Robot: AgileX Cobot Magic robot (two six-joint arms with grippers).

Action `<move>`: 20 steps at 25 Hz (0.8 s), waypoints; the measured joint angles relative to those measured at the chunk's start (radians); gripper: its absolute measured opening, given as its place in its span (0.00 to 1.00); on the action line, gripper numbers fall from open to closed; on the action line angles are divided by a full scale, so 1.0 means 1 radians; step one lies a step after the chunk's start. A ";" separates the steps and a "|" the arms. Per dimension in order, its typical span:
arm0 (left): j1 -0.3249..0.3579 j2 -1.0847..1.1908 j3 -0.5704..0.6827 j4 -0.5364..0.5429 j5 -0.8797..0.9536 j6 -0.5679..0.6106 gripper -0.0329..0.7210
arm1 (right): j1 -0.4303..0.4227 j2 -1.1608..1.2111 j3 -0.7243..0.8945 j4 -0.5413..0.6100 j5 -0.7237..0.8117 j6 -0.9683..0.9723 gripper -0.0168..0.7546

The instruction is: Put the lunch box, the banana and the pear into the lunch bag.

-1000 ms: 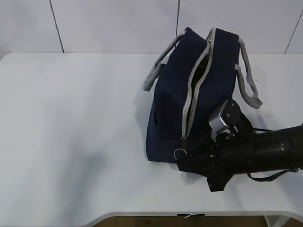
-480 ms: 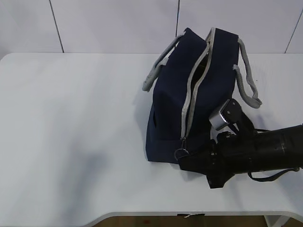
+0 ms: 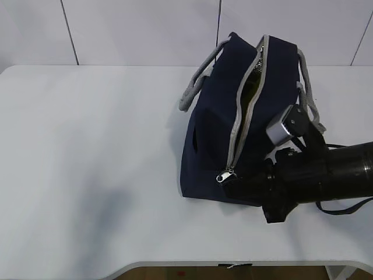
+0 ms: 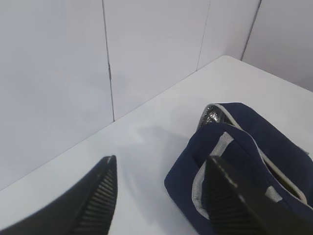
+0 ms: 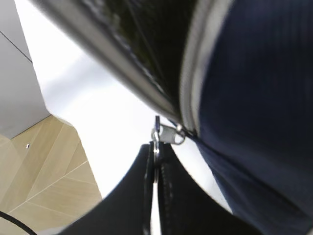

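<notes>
The navy lunch bag (image 3: pixel 213 116) stands on the white table, right of centre, its grey zipper gaping near the top. My right gripper (image 3: pixel 228 182) is at the bag's near lower end, shut on the zipper's ring pull (image 3: pixel 224 176). In the right wrist view the ring pull (image 5: pixel 155 142) sits pinched between the closed fingers of the right gripper (image 5: pixel 156 149), against the lunch bag (image 5: pixel 254 73). My left gripper (image 4: pixel 160 164) hangs open and empty above the table, beside the lunch bag (image 4: pixel 244 161). The lunch box, the banana and the pear are out of view.
Grey webbing handles (image 3: pixel 195 87) droop on both sides of the bag. The white table (image 3: pixel 87 146) stretches bare to the left, with its front edge (image 3: pixel 175 265) close below my right arm. A white panelled wall (image 3: pixel 140 29) runs along the back.
My right gripper has closed on the ring pull and moved right and slightly up. The pull points left and down, and the bag has shifted a little to the right.
</notes>
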 joint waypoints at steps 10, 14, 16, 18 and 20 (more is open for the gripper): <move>0.000 0.010 0.000 0.030 0.023 0.000 0.61 | 0.000 -0.082 0.000 -0.029 0.000 0.051 0.03; 0.000 0.046 0.000 0.043 0.058 0.020 0.61 | 0.000 -0.122 0.000 -0.033 0.000 0.068 0.03; 0.000 0.058 0.000 0.044 0.080 0.043 0.61 | 0.000 -0.144 0.000 -0.034 -0.002 0.074 0.03; 0.000 0.066 0.000 0.044 0.105 0.066 0.61 | 0.000 -0.161 0.000 -0.037 -0.008 0.082 0.03; 0.000 0.072 0.000 0.044 0.130 0.086 0.61 | 0.000 -0.174 0.000 -0.039 -0.011 0.094 0.03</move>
